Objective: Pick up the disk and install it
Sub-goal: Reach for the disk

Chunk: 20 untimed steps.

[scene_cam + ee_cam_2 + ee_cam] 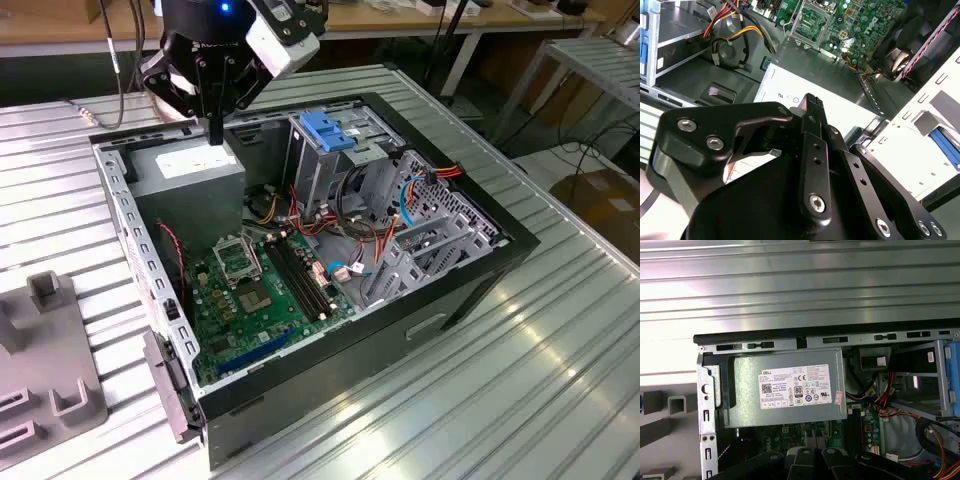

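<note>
We list a black gripper (pixel 812 101), jaws closed and empty, over a grey power supply box (pixel 785 390), white-labelled. The box sits inside the open black computer case (pixel 330 358).

Power supply (pixel 785 387), grey with white label, mid-frame inside open case (pixel 707 390). Green motherboard (pixel 805 431) just beside it. Red cables (pixel 892 400) near. Ribbed table (pixel 800 285) beyond case. Black gripper (pixel 815 465) at frame edge.

Bright even light, glare on ribbed table (pixel 790 285) (washed pale), shadowed inside case (pixel 430 310).
</note>
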### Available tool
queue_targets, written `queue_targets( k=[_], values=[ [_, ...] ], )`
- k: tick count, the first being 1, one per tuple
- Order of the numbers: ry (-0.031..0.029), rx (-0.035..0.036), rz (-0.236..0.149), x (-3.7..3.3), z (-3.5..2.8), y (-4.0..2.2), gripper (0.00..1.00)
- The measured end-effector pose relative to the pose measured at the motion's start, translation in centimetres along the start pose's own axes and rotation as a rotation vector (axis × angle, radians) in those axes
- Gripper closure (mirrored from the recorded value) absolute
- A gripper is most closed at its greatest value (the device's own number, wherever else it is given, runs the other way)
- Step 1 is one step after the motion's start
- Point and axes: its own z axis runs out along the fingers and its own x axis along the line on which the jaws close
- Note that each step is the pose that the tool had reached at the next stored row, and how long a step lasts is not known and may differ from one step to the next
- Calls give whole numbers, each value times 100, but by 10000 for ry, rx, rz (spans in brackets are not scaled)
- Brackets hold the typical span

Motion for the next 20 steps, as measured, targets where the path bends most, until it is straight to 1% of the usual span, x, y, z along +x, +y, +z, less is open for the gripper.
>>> queue_targets(
  k=[5,20],
  values=[
    [0,0,0,39,-1,-3,90],
    [0,1,1,127,-4,-10,90]
  ],
)
